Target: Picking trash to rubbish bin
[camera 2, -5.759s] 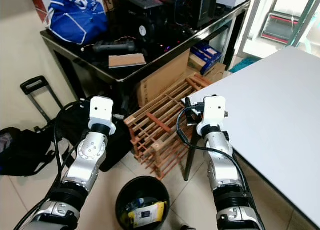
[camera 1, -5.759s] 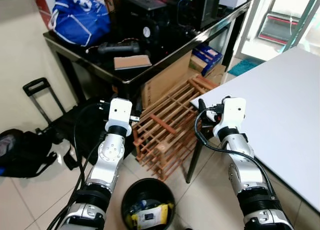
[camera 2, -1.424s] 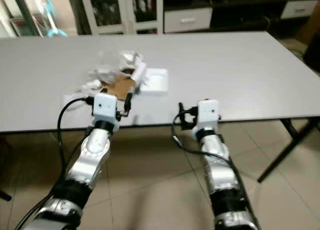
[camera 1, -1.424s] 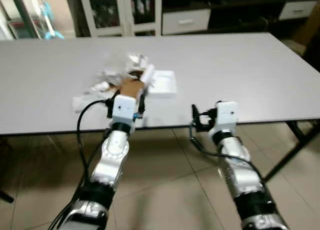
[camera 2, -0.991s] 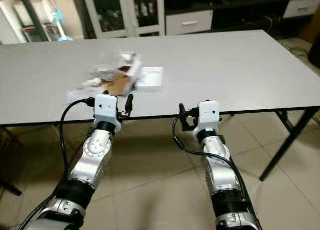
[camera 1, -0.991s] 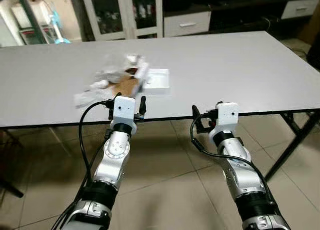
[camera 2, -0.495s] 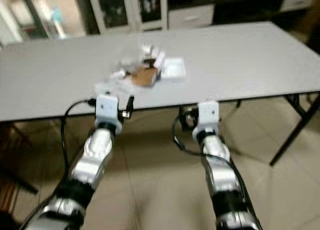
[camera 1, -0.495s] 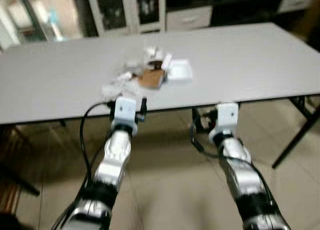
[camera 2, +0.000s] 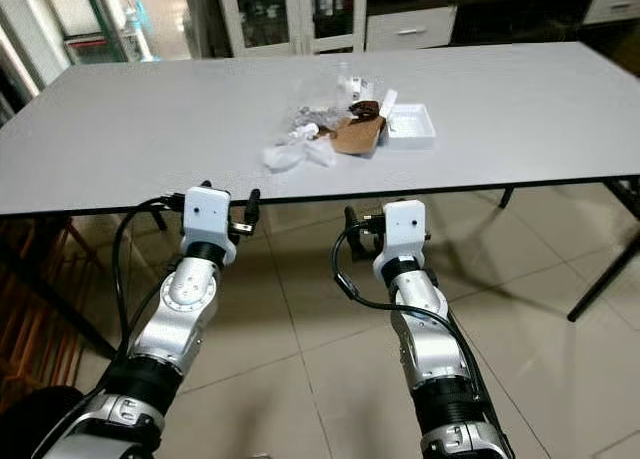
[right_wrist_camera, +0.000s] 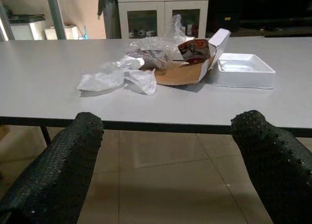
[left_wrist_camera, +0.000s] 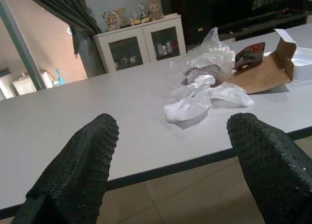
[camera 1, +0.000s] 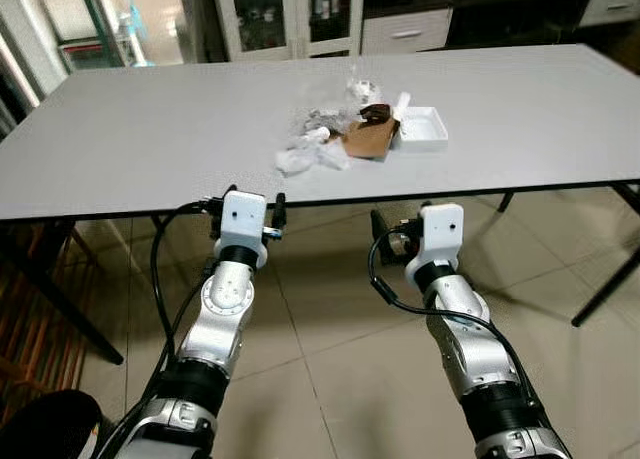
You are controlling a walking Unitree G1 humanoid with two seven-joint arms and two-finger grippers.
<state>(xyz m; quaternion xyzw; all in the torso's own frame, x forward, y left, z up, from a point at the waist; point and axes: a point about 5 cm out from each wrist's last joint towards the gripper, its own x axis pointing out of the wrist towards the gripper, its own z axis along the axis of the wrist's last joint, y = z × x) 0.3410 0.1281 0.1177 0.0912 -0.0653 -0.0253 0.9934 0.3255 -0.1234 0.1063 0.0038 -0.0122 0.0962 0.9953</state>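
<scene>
The robot stands facing a long grey table (camera 1: pixel 150 139), both arms held out low before its near edge. On the tabletop, toward the middle, lies a small heap of trash: crumpled white plastic (camera 1: pixel 310 157) nearest the edge, a flattened brown cardboard box (camera 1: pixel 368 139) just beside it, and a white foam tray (camera 1: pixel 422 127) touching the cardboard on the far side. The left gripper (left_wrist_camera: pixel 170 151) and right gripper (right_wrist_camera: pixel 168 146) both hover just above table height in front of the edge with fingers spread wide, holding nothing.
</scene>
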